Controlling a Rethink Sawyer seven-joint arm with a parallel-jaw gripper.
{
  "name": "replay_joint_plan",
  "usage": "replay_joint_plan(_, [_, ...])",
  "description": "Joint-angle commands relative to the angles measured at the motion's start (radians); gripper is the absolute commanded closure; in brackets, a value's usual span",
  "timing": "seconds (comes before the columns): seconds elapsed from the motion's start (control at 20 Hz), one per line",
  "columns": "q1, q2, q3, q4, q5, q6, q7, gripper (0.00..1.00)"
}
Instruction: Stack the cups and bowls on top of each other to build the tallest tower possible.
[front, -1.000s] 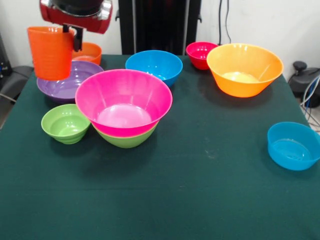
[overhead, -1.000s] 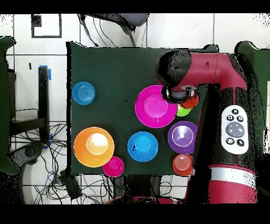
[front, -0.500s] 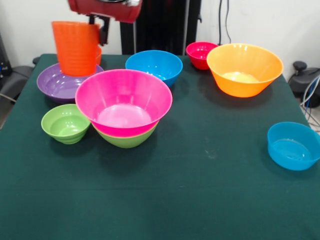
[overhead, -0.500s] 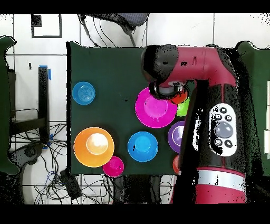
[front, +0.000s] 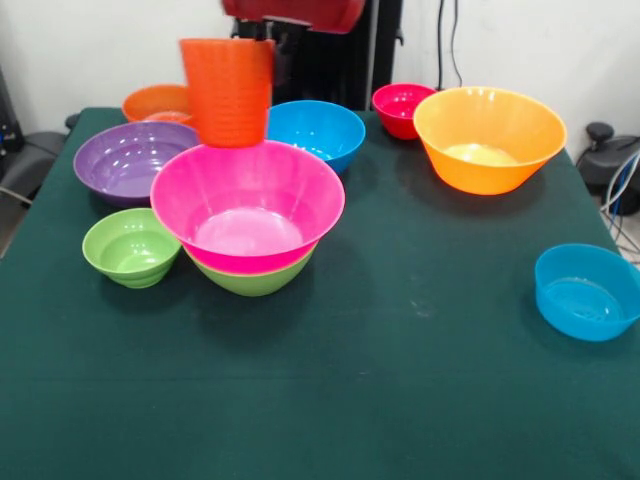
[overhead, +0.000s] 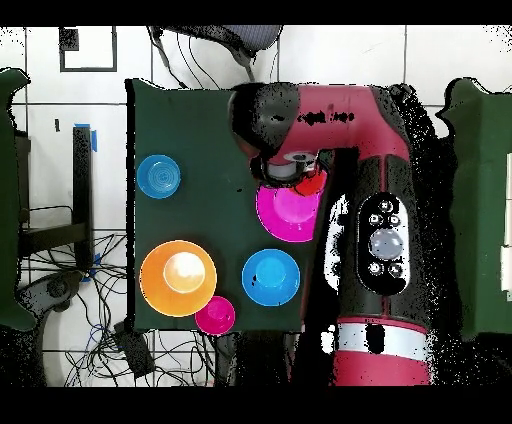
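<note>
1. One dark green cloth covers the table in the front view; the gripper clamps the orange cup above the pink bowl, nested in a green bowl. White wall behind.
2. Overhead, the arm hides part of the pink bowl; white floor tiles surround the table, cables lie alongside.

we see a glossy red arm with black joints, a grey button pad and a silver ring.

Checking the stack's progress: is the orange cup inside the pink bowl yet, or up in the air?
In the air. The orange cup hangs upright from the gripper, above the pink bowl.
</note>
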Motion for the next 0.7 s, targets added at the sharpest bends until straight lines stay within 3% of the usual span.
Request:
replay_joint_plan(0.05, [0.056,0.040,-0.004,0.111,0.039,-0.007,0.210,1.00])
replay_joint_plan(0.4, [0.067,0.107,-0.016,0.061,0.060,0.032,0.207,1.00])
replay_joint_plan(0.7, [0.058,0.204,-0.003,-0.065,0.024,0.077,0.137,1.00])
